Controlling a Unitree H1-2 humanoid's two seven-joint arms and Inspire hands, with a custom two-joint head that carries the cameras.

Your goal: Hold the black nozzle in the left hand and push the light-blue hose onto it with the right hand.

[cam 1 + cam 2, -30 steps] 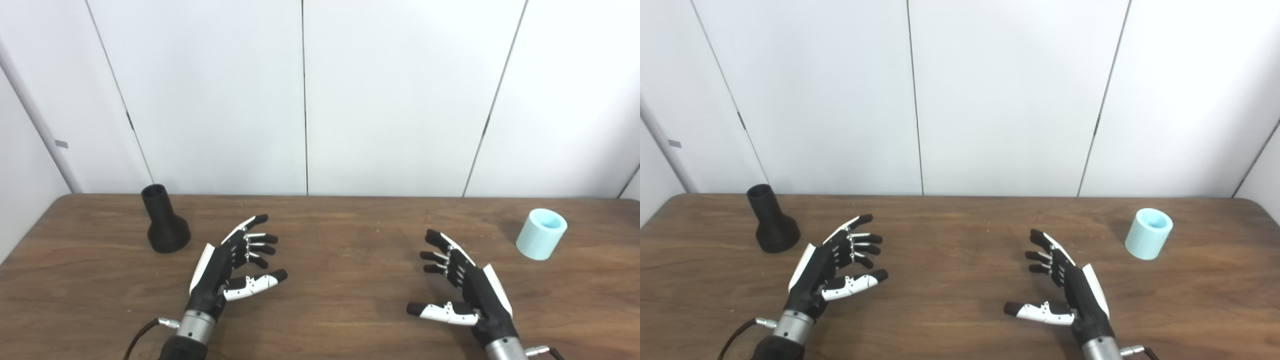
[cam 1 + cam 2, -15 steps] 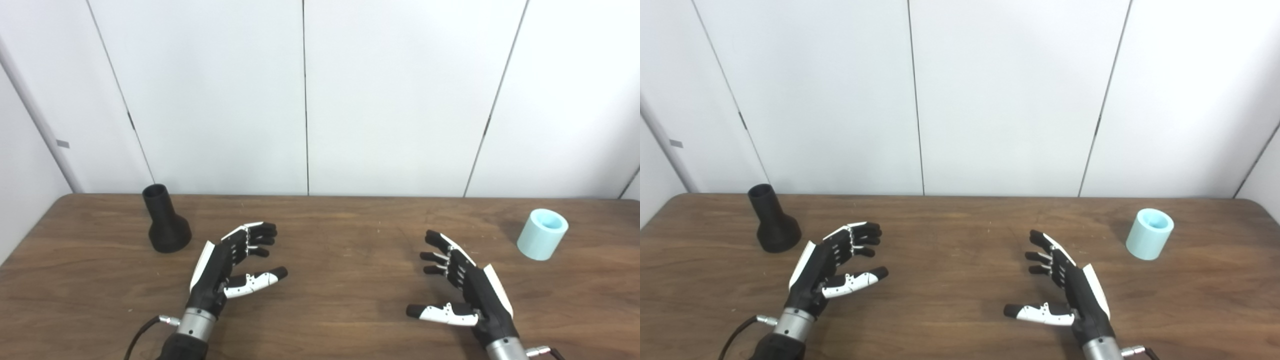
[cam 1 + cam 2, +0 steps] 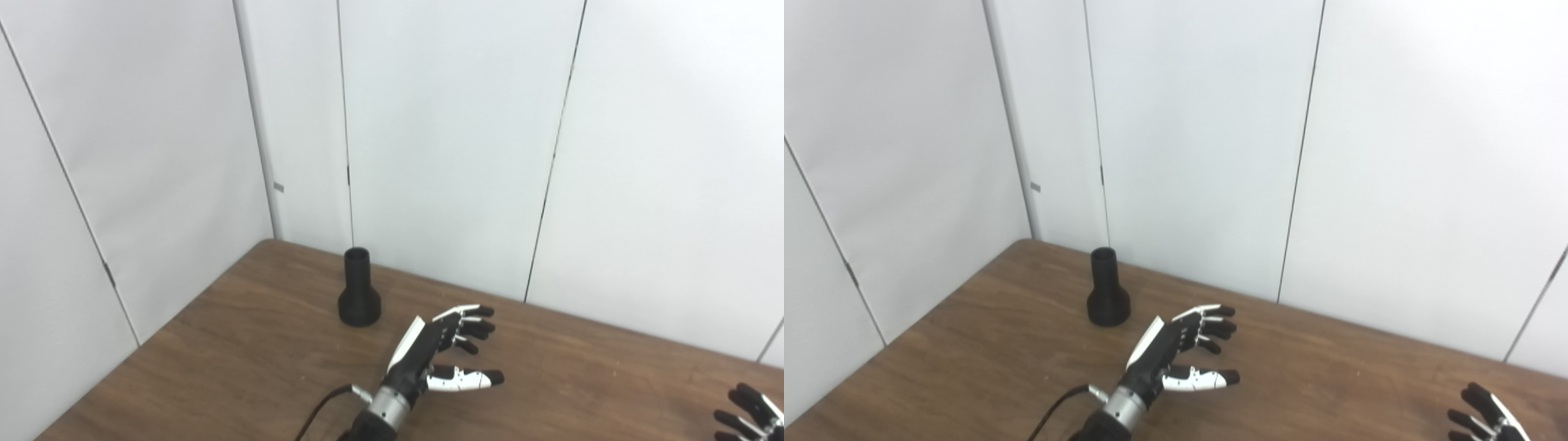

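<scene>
The black nozzle (image 3: 359, 296) stands upright on its wide base near the far left corner of the wooden table (image 3: 245, 367). My left hand (image 3: 444, 352) hovers to its right and a little nearer to me, open, fingers curled slightly, thumb out, holding nothing. Only the fingertips of my right hand (image 3: 1485, 413) show at the bottom right edge, spread apart and holding nothing. The light-blue hose is out of view.
White wall panels (image 3: 429, 153) close in the table along its back and left sides. A black cable (image 3: 321, 407) runs from the left wrist off the bottom edge.
The whole picture has swung to the left, so the camera has turned; the hose and most of the right hand have left the frame. The left hand's fingers stay slightly curled.
</scene>
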